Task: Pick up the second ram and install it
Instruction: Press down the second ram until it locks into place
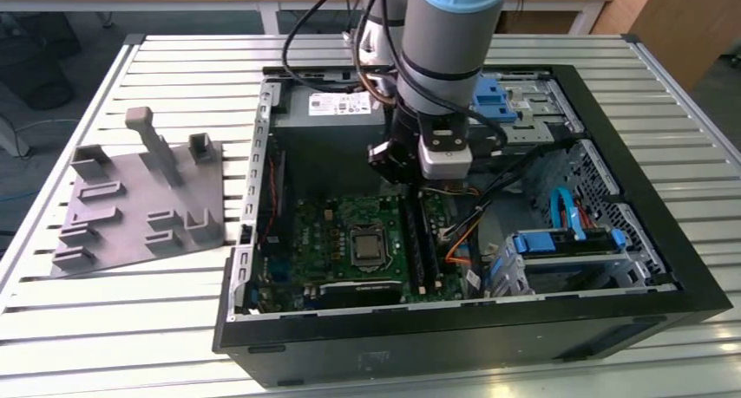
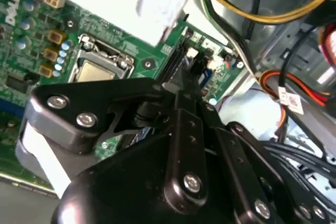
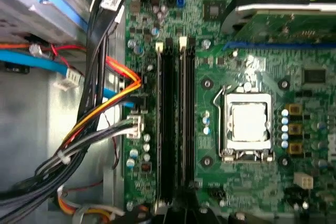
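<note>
The exterior view shows the gripper [image 1: 445,188] hanging over the motherboard's [image 1: 336,233] RAM slots [image 1: 419,242] inside the open case [image 1: 648,233], seemingly for seating; the jaws are shut, and the second ram's whereabouts cannot be told.

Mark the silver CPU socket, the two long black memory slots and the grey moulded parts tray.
Silver CPU socket [image 3: 248,125]: first wrist view, lid centre.
Long black memory slots [image 3: 175,124]: first wrist view, midway along.
Grey moulded parts tray [image 1: 134,216]: exterior view, flat base.

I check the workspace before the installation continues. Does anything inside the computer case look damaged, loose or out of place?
Nothing stands out. The motherboard lies flat in the case, and the cables stay bundled beside it.
</note>
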You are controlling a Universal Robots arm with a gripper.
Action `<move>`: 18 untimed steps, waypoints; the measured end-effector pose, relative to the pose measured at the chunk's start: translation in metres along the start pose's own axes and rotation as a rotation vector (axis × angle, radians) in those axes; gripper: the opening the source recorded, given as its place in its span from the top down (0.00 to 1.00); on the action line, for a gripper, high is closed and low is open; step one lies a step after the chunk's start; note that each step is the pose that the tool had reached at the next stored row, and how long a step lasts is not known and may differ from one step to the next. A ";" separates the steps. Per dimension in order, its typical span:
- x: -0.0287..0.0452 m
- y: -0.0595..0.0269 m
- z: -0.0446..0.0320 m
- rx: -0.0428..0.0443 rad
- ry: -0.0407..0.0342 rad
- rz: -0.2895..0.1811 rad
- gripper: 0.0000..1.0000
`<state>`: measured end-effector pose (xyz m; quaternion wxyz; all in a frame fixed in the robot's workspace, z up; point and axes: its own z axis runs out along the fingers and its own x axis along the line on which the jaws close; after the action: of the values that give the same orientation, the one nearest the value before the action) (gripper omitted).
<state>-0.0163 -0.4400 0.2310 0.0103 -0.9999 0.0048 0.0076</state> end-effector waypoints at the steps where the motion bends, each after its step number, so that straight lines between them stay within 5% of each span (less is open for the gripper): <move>1: 0.0000 0.0022 -0.0002 -0.0003 -0.0001 0.000 0.90; 18: 0.0006 0.0743 0.0001 -0.0026 -0.0001 0.000 0.90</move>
<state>-0.0164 -0.5142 0.2294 0.0090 -0.9999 0.0049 0.0077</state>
